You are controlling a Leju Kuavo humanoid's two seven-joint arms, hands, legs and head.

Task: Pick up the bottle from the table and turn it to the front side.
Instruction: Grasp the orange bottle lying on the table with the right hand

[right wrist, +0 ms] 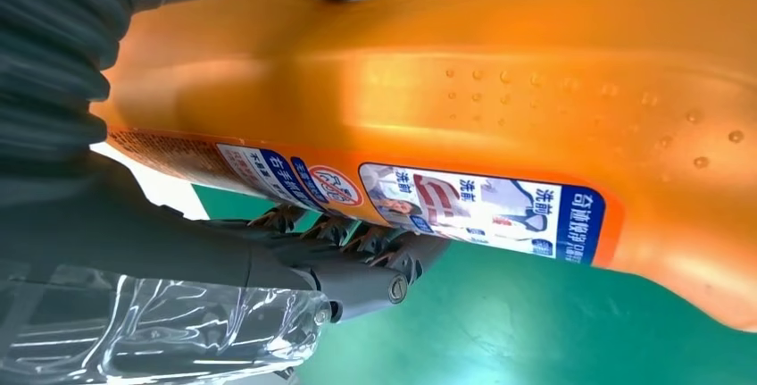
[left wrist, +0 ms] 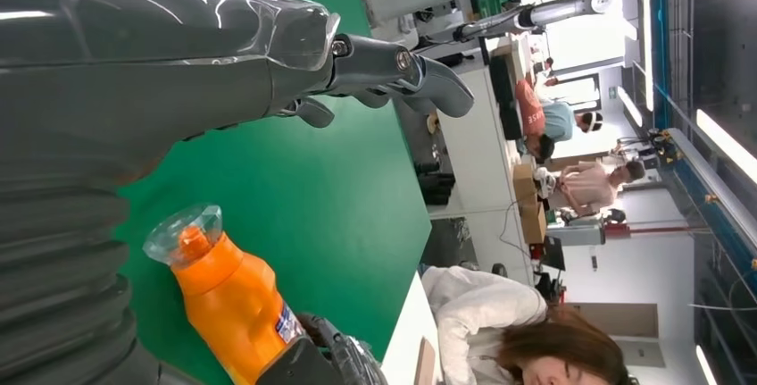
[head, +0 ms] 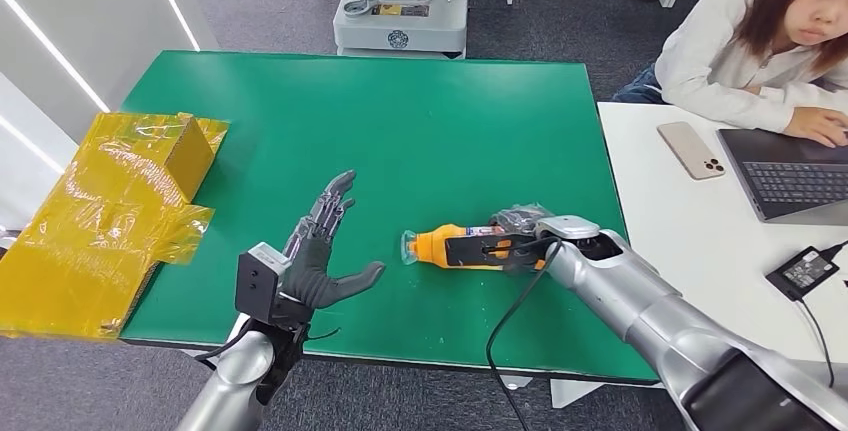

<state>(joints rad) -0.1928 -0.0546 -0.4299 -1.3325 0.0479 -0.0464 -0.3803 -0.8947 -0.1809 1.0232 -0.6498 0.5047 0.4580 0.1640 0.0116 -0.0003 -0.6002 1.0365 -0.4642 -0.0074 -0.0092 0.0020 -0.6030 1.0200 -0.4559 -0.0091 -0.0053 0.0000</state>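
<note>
An orange bottle with a clear cap lies on its side on the green table, cap pointing toward my left hand. My right hand grips the bottle's body, fingers wrapped around it. Up close, the right wrist view has the bottle with its blue-and-white label and my fingers curled beneath it. My left hand hovers over the table left of the bottle, fingers spread, holding nothing. The left wrist view takes in the bottle and its cap.
Cardboard covered in yellow tape, with a raised box part, lies at the table's left edge. A person sits at a white desk on the right with a laptop, phone and power adapter. A machine base stands beyond the far edge.
</note>
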